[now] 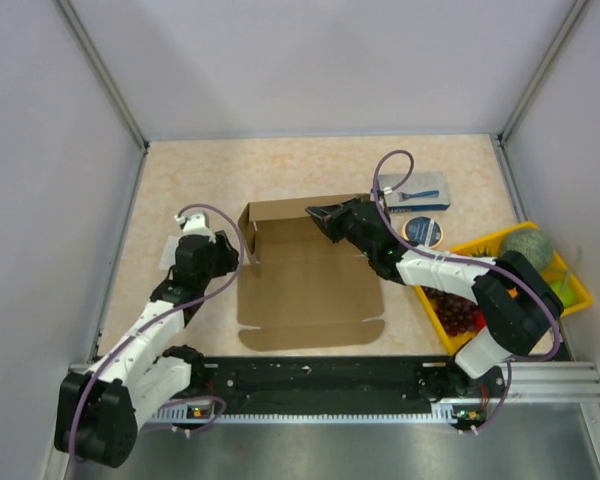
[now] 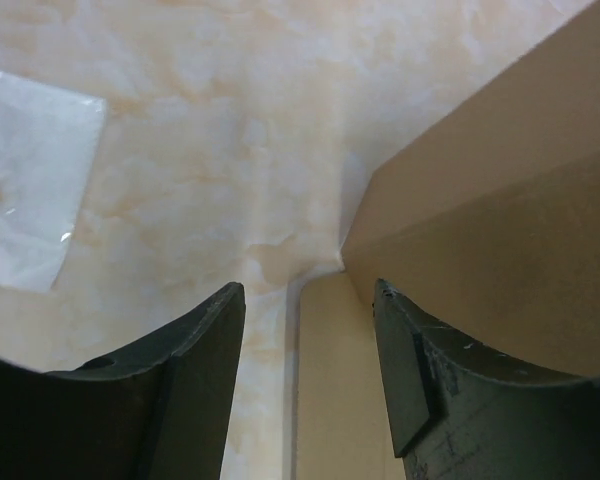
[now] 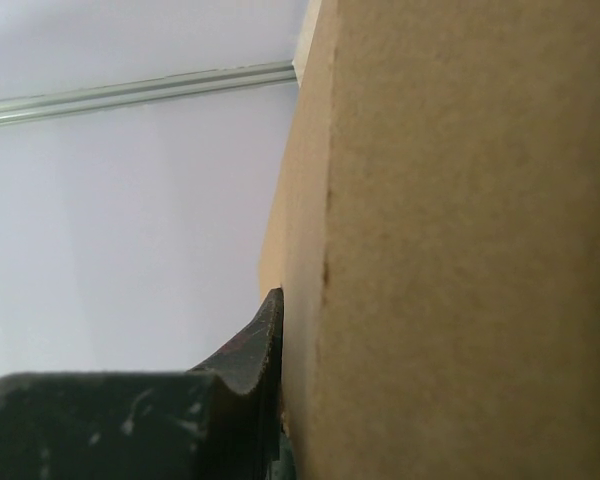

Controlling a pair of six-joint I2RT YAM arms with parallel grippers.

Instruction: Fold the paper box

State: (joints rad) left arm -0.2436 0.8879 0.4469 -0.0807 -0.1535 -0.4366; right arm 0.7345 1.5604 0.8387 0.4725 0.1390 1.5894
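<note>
— While your left gripper [image 2: 305, 335] hangs open at the left corner of the paper box [image 1: 305, 285], what has your right one got?
— Your right gripper [image 1: 314, 212] lays one finger [image 3: 250, 355] flat against the raised rear wall; the other is hidden, so I cannot tell whether it pinches.
— How will it handle?
— Light, I judge: stiff between creases, floppy along them. Take flaps by their free edges. It lies in the middle of the table [image 1: 310, 165], base flat.
— Room?
— You have room beyond the rear wall and on your left, bar a white packet [image 2: 35, 190]; a blue-and-white package [image 1: 412, 190] and yellow tray [image 1: 578, 297] crowd your right.
</note>
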